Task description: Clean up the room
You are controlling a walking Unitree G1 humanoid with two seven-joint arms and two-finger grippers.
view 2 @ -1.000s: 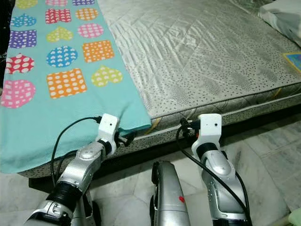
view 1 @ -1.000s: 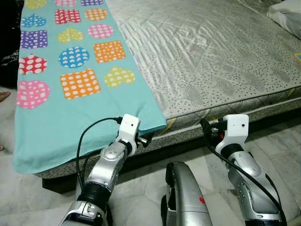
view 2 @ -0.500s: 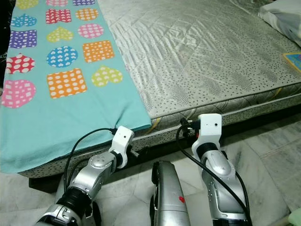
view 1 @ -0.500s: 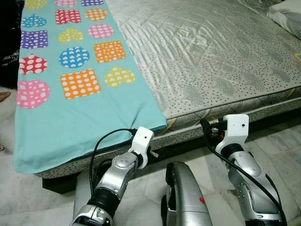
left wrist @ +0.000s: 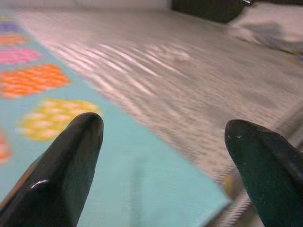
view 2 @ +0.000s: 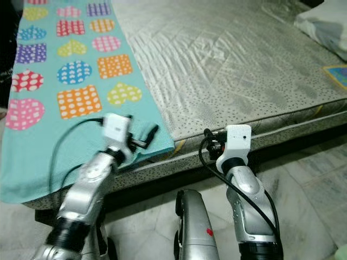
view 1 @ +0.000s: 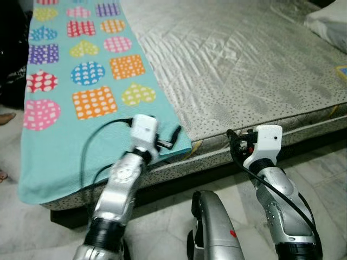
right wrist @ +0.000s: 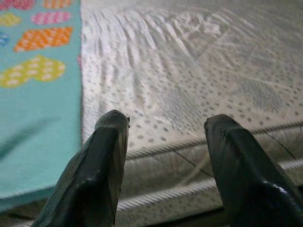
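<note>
Left gripper [left wrist: 163, 137] has risen from the bed edge to above the teal blanket's [view 1: 81, 135] corner, jaws spread. Right gripper [right wrist: 165, 127] jaws spread before mattress [view 1: 244, 65]; pillow [left wrist: 265, 26] visible in left wrist view.

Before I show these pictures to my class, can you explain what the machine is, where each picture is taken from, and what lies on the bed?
This is a walking humanoid robot with two silver arms, each ending in two black fingers. Two pictures come from cameras on its head, looking down; the other two come from a camera on each wrist, looking along the fingers. Before it is a bare grey mattress with a turquoise blanket printed with coloured hearts, circles and squares on its left part. The left gripper hovers open over the blanket's near corner. The right gripper is open at the mattress edge. Neither holds anything. A white pillow lies at the far right.
</note>
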